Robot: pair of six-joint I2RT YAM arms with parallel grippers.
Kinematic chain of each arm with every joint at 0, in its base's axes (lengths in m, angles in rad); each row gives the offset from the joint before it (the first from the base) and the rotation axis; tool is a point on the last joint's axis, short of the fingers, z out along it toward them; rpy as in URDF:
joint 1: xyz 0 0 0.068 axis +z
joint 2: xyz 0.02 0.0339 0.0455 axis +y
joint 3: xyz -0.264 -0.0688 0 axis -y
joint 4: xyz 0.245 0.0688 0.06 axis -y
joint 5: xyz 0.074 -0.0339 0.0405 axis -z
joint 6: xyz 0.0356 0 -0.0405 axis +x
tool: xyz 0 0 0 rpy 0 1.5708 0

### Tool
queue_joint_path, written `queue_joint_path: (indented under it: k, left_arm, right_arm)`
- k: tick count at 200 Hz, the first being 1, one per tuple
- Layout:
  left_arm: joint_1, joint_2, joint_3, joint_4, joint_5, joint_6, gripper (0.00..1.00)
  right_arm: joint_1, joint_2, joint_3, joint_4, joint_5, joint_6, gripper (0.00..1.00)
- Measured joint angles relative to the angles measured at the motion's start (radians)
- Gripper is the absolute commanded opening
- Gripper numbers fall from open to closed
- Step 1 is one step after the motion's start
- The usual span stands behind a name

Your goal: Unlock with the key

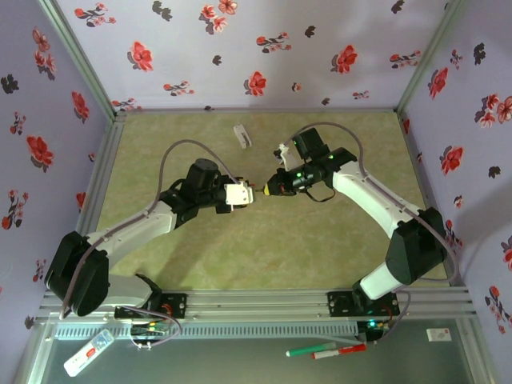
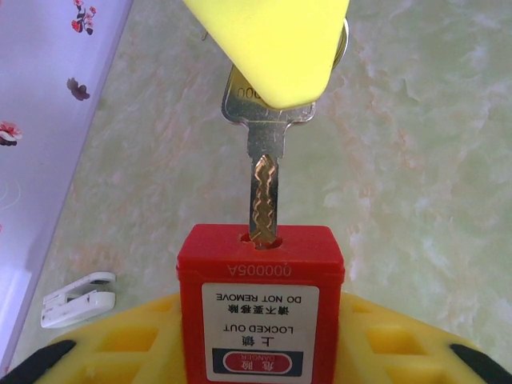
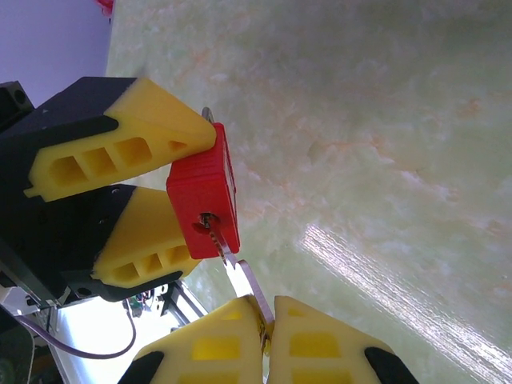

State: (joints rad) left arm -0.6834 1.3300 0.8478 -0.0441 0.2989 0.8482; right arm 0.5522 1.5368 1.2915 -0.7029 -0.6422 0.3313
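Note:
A red padlock (image 2: 260,312) with a white "LOCKED OUT" label sits between the yellow fingers (image 2: 120,344) of my left gripper (image 2: 260,352), which is shut on its body. A silver key (image 2: 264,192) has its tip in the keyhole, with most of the blade still outside. My right gripper (image 3: 268,320) is shut on the key (image 3: 250,284) by its head, and it faces the padlock (image 3: 204,192). In the top view the left gripper (image 1: 244,194) and right gripper (image 1: 270,190) meet nose to nose above the middle of the table.
A small white clip-like object (image 1: 242,135) lies on the green mat toward the back; it also appears at the left gripper's side (image 2: 78,300). Floral walls enclose the mat. Markers (image 1: 328,350) and a white item (image 1: 88,352) lie on the front ledge.

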Motion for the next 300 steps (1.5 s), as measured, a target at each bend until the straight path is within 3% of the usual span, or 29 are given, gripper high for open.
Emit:
queue_joint_path:
  k: [54, 101, 148, 181, 225, 300]
  left_arm:
    - [0.000, 0.000, 0.005, -0.105, 0.030, -0.032, 0.04]
    - [0.000, 0.000, 0.007, -0.113, 0.026, -0.064, 0.00]
    - [-0.064, 0.000, -0.094, 0.107, -0.171, -0.053, 0.00]
    - [-0.080, 0.000, -0.114, 0.126, -0.254, -0.045, 0.00]
    - [-0.080, 0.000, -0.072, 0.063, -0.230, -0.068, 0.00]
    - [-0.111, 0.014, -0.034, 0.005, -0.213, -0.070, 0.00]
  right_arm:
    - [0.091, 0.002, 0.015, -0.043, 0.138, -0.147, 0.00]
    - [0.098, -0.014, -0.017, 0.001, 0.149, -0.179, 0.00]
    - [0.081, 0.011, -0.026, 0.040, 0.127, -0.028, 0.00]
    - [0.084, 0.062, -0.026, 0.058, 0.086, 0.040, 0.00]
    - [0.143, 0.052, -0.032, 0.031, 0.098, -0.037, 0.00]
    - [0.140, 0.023, -0.060, -0.010, 0.138, -0.104, 0.00]
